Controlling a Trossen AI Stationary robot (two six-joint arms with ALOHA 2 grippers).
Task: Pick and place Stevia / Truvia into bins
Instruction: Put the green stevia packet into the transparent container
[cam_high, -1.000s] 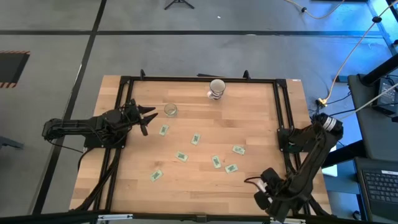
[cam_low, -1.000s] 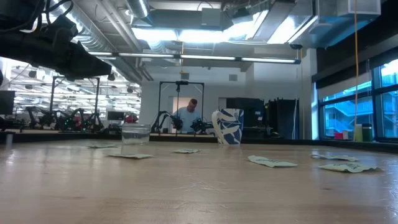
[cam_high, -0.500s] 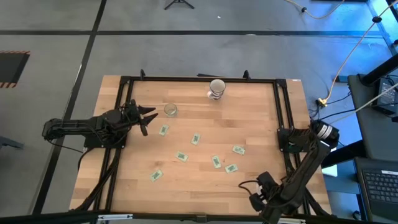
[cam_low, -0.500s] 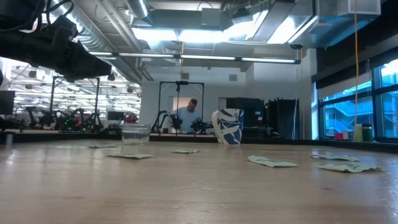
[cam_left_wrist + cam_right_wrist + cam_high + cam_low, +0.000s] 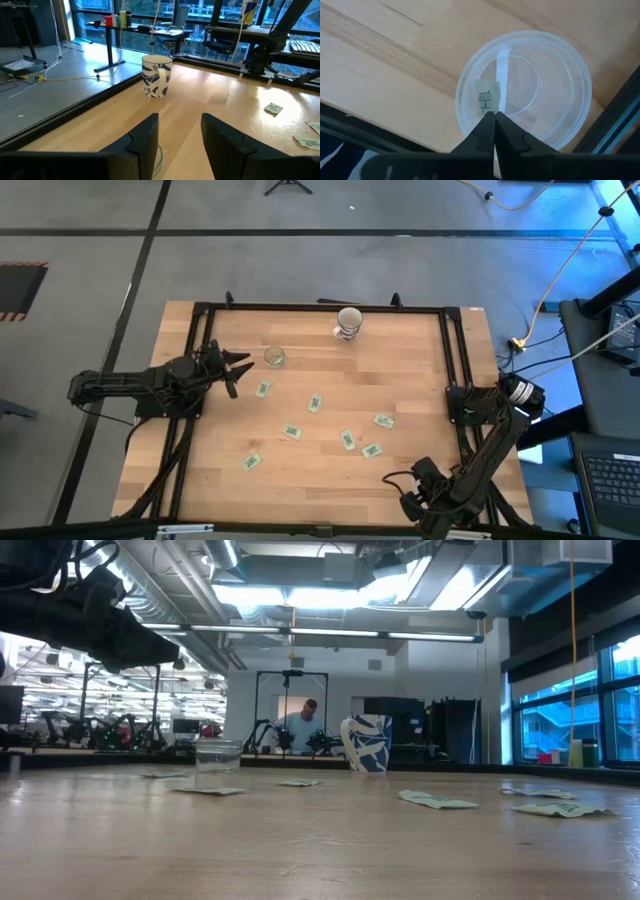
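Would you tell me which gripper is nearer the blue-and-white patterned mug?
Left. The left gripper hovers beside the small clear cup, fairly near the blue-and-white patterned mug; the right gripper sits at the opposite table edge.

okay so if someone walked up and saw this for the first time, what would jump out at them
Probably the green-printed sachets scattered across the middle of the wooden table, with a blue-and-white mug at the far edge. Then the right gripper, fingers shut, poised over a clear round tub at the table's near right corner, a sachet showing at its fingertips. The left gripper waits open beside a small clear cup.
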